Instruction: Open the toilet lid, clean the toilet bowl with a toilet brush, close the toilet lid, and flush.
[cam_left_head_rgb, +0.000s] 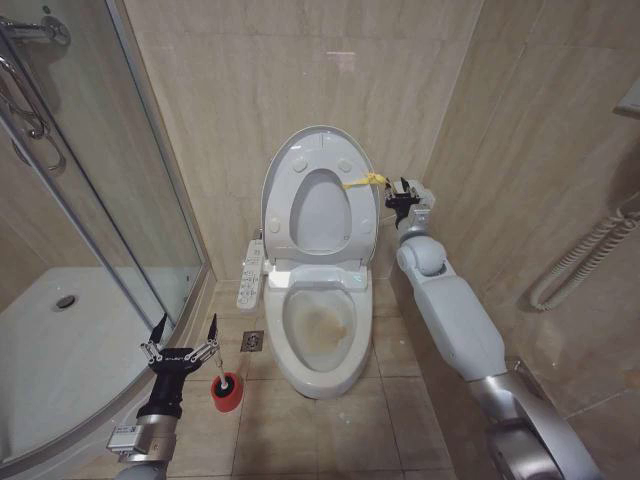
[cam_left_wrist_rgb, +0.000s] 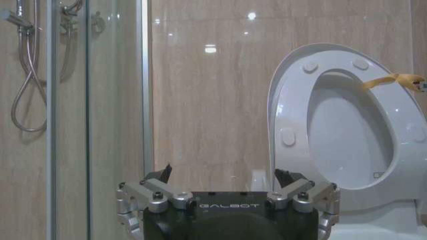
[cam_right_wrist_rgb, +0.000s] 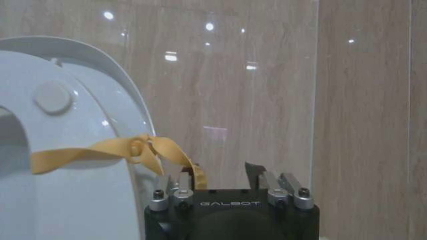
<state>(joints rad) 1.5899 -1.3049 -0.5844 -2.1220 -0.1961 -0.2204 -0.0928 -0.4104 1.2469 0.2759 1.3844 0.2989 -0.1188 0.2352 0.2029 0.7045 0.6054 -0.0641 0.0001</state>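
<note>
Right arm stretched up and forward; right pincer (cam_left_head_rgb: 405, 197) at the raised toilet lid's (cam_left_head_rgb: 283, 163) edge, jaws parted, one finger touching the yellow ribbon tab (cam_left_head_rgb: 364, 181). Left arm low; left pincer (cam_left_head_rgb: 181, 338) spread wide, empty, just beside the toilet brush (cam_left_head_rgb: 224, 388) on the tiled floor (cam_left_head_rgb: 330, 430). Toilet bowl (cam_left_head_rgb: 320, 325) exposed, stained. Shower enclosure (cam_left_head_rgb: 90, 200) at left

The word "GALBOT" stands in pale capital letters on the black body of the left gripper (cam_left_wrist_rgb: 229, 176), just below its jaws, in the left wrist view. The same word "GALBOT" stands on the black body of the right gripper (cam_right_wrist_rgb: 223, 170) in the right wrist view. The marks on the toilet's control panel (cam_left_head_rgb: 251, 276) are too small to read.
</note>
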